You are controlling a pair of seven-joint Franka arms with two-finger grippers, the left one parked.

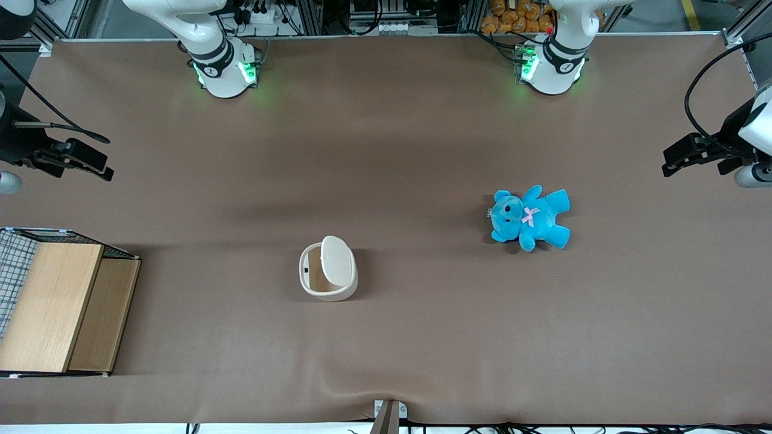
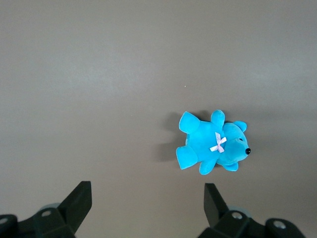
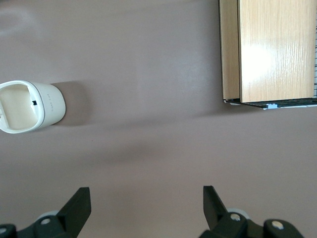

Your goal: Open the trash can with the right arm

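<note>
One trash can (image 1: 328,269) (lid up), gripper (image 3: 143,208) apart.

Smooth plastic trash can (image 1: 329,269), plush teddy (image 1: 531,217), wood-grain box (image 1: 60,307), matt black gripper (image 3: 143,206)

Desk (image 1: 386,150): brown, matte sheet cover, slight ripple at the edge nearest the front camera.

On it:
- bin (image 1: 328,269), cream-white, near the middle, lid tipped up, tan inside visible.
- teddy (image 1: 530,217), blue, pink bow, lying flat, toward the parked arm's end, well apart from the bin.
- wooden box (image 1: 60,307) with wire mesh, at the working arm's end.

Gripper (image 3: 143,203) hovers above bare desk, fingers spread, holding nothing.
</note>
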